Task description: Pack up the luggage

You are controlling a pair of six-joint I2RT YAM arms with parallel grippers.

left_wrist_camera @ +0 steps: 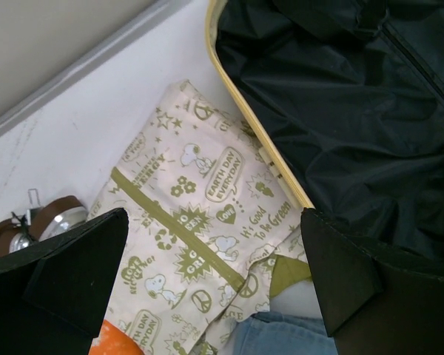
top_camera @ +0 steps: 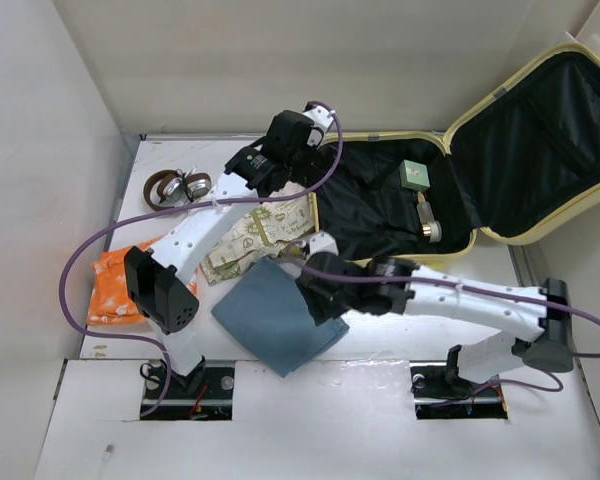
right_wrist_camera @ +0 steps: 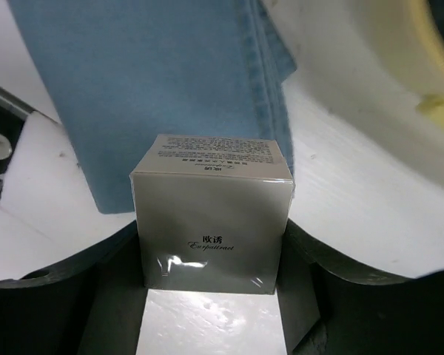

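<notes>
- The right end effector is clenched on a small silver cellophane-wrapped box. A finger presses each side face, and the printed front faces the wrist camera.
- Directly beneath this end effector lies a folded blue cloth on the white worktop. The box has lifted clear of the worktop.
- The luggage lies open ahead of the right end effector and a little to its right. The near yellow rim is just beyond the fingers.
- The long axis of the luggage runs left to right across the worktop, with the lid propped open at the far right end.
- A green box and a small bottle already sit on the black lining, further right of the end effector.
- The left end effector is released, fingers spread wide. It hovers over a printed cloth pouch, with the luggage's left rim just to its right.
- Both arms are near the luggage, but only the right one carries anything. Its next move is likely a short carry forward and rightward over the rim.
</notes>
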